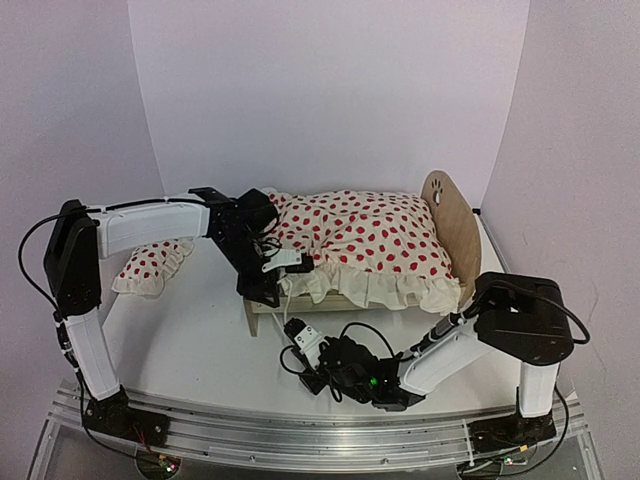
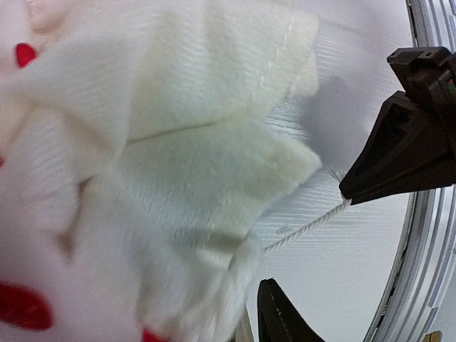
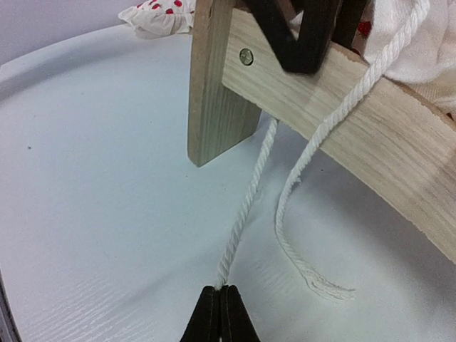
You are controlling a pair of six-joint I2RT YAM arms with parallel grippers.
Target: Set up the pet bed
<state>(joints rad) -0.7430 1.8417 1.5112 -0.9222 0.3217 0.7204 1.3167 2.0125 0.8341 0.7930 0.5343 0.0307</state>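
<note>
The pet bed (image 1: pixel 446 218) stands mid-table, its light-wood headboard to the right, and a red-dotted ruffled blanket (image 1: pixel 365 240) covers it. My left gripper (image 1: pixel 272 278) is at the footboard end, over the blanket's white edge (image 2: pixel 178 164). Both of its fingers (image 2: pixel 281 320) show beside the fabric, and the jaws stand apart. My right gripper (image 3: pixel 219 288) is low on the table in front of the bed's leg (image 3: pixel 217 92) and side rail (image 3: pixel 342 114). It is shut on a white cord (image 3: pixel 249 199) that hangs from the bed.
A small red-dotted pillow (image 1: pixel 150 265) lies on the table left of the bed. A second loose cord (image 3: pixel 292 214) with a frayed end rests on the white table (image 3: pixel 107 199). The metal base rail (image 1: pixel 300 435) runs along the near edge.
</note>
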